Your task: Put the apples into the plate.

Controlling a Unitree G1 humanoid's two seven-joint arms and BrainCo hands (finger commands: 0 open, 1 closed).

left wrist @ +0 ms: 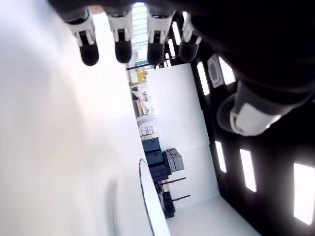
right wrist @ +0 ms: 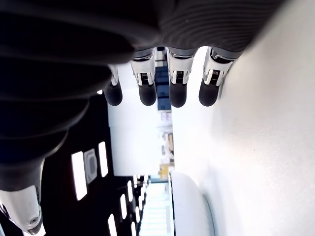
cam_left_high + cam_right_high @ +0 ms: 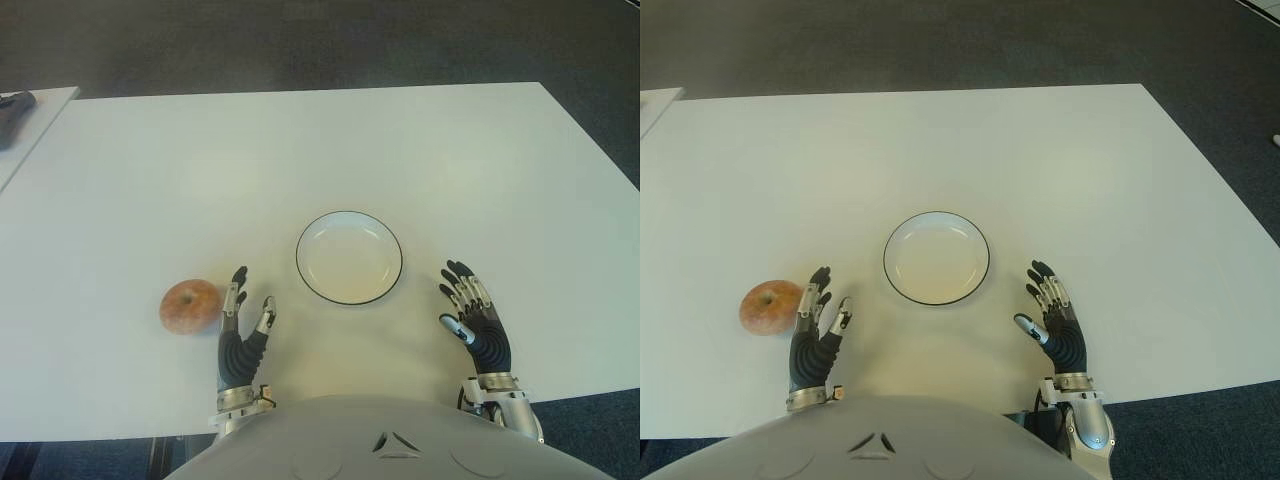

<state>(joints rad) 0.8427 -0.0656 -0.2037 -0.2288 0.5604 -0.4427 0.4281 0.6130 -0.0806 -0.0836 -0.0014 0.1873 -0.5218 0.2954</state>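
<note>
A: What's sitting where, biggest first?
B: White table [image 3: 300, 150] is filling the view. Plate [image 3: 349, 257] is sitting near the front middle, nothing in it.

A: Hands?
B: Left hand [image 3: 243, 335] is showing just right of the apple [image 3: 189, 306], fingers [image 1: 121, 43] extended, gripping nothing. Right hand [image 3: 476, 318] is showing right of the plate, fingers [image 2: 177, 83] spread, also holding nothing.

A: Apple?
B: It's lying on the table, left of the plate and apart from it.

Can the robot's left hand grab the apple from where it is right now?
No. The left hand is open and holds nothing, but the apple sits on the table right beside its fingers, behind the back of the hand. Nothing lies between them.
</note>
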